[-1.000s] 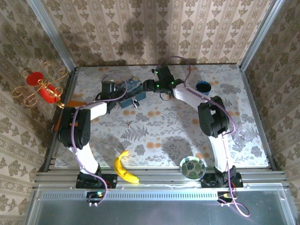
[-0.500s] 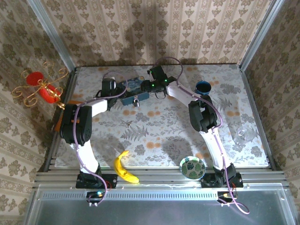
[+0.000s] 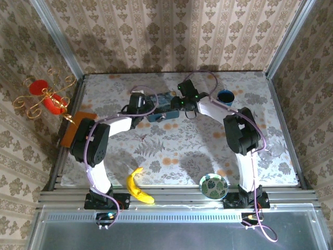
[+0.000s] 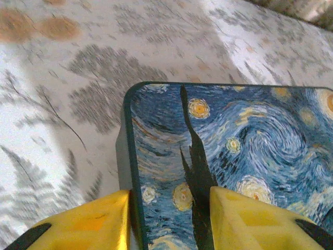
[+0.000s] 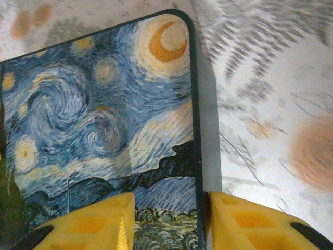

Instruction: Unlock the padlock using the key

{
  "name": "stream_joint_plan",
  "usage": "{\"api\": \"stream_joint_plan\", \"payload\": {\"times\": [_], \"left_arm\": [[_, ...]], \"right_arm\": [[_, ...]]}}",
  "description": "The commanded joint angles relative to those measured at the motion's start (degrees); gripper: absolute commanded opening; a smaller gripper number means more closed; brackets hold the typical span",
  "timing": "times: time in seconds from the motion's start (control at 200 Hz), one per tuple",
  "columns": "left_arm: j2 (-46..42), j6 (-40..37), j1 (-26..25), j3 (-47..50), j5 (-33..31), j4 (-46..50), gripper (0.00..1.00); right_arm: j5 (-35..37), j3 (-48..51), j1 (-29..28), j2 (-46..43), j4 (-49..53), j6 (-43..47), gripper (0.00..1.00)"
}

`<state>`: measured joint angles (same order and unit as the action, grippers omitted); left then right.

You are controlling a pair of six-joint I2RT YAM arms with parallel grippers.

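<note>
Your left end effector [image 4: 167,198] straddles the left edge of the blue tin [image 4: 244,140] and your right end effector [image 5: 170,200] straddles its right edge, jaws partly apart, and I cannot tell whether either truly grips. Squeeze unevenly and the tin may skid or tip on the surface [image 3: 171,151], swinging the padlock [image 3: 162,116] away. It looks like a small pale speck on the tin's near side, between both end effectors.

Both arms stretched forward, wrists turned inward; left end effector [image 4: 169,221], right end effector [image 5: 169,221]: fingers parted.
</note>
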<state>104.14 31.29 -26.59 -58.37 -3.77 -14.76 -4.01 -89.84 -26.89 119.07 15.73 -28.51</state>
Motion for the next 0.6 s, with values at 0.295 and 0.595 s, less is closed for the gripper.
{"api": "stream_joint_plan", "payload": {"times": [0.295,0.595], "left_arm": [[-10.8,13.2,-19.9,9.4,-10.3,5.5,0.37],[-10.7,11.8,-18.9,9.2,-13.0,5.2,0.37]], "right_arm": [[3.0,20.7,-0.5,-16.9,4.8,-1.5,0.38],[-2.1,25.0,-2.1,-18.8,-1.7,-6.1,0.35]]}}
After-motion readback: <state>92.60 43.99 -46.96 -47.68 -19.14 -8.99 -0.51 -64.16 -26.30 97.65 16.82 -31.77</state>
